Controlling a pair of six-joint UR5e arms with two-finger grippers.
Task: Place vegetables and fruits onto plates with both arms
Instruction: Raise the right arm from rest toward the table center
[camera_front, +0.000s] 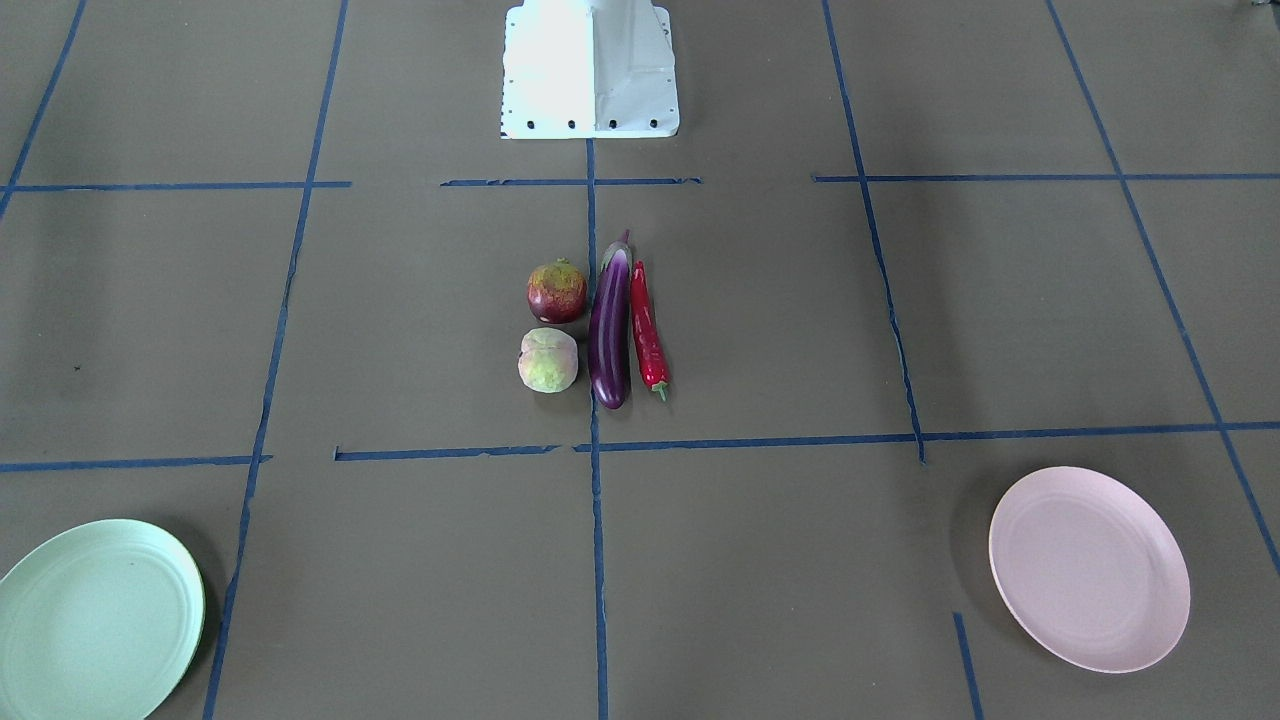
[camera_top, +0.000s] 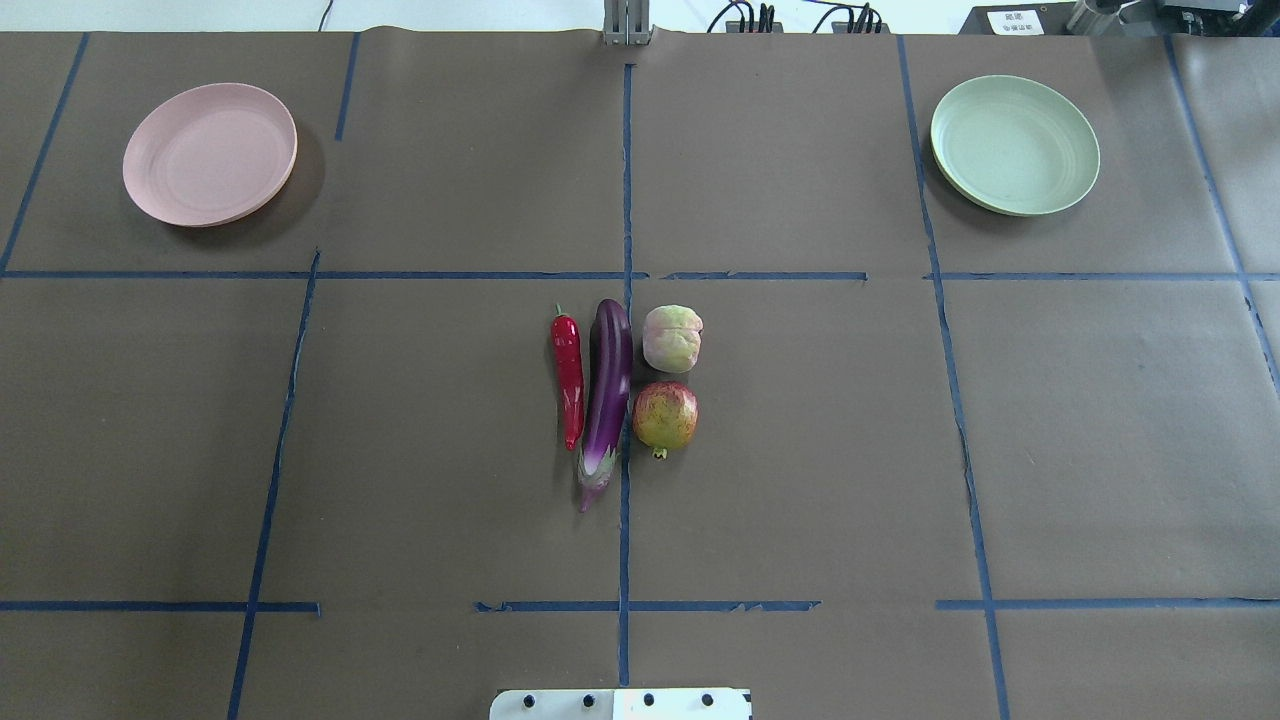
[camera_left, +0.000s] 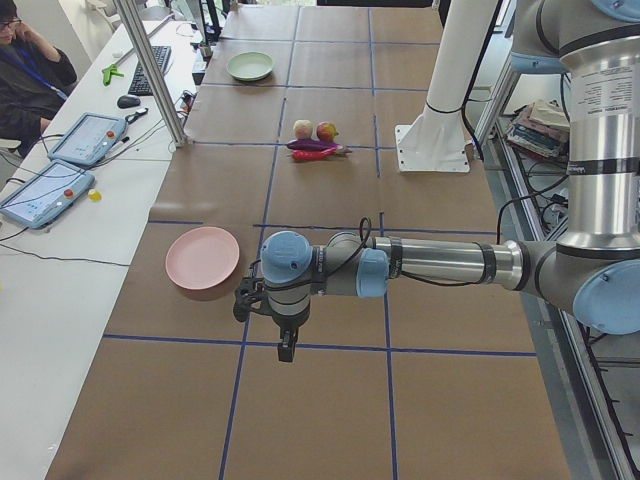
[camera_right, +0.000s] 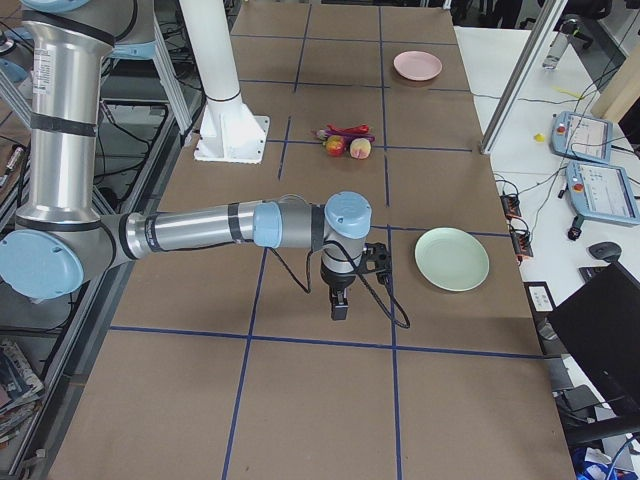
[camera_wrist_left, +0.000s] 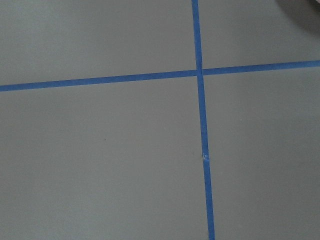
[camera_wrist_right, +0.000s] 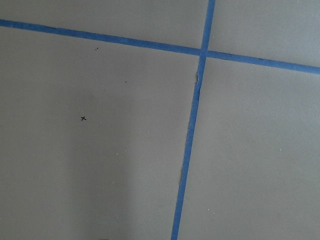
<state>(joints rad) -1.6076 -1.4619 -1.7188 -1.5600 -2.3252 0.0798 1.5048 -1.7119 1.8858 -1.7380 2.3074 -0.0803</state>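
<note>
The purple eggplant (camera_top: 608, 390) lies at the table's middle with the red chili pepper (camera_top: 569, 380) alongside it. The pale peach-like fruit (camera_top: 672, 338) and the dark red fruit (camera_top: 665, 417) sit on its other side. The pink plate (camera_top: 210, 153) and the mint green plate (camera_top: 1014, 145) stand empty at the far corners. My left gripper (camera_left: 285, 345) hangs over bare table near the pink plate (camera_left: 203, 260). My right gripper (camera_right: 340, 305) hangs near the green plate (camera_right: 452, 259). Both show only in the side views, so I cannot tell whether they are open or shut.
The white base block (camera_front: 590, 70) stands at the robot's edge of the table. Blue tape lines (camera_top: 625, 180) cross the brown table cover. An operator (camera_left: 30, 60) and tablets (camera_left: 45, 190) are at a side desk. Both wrist views show only tape and cover.
</note>
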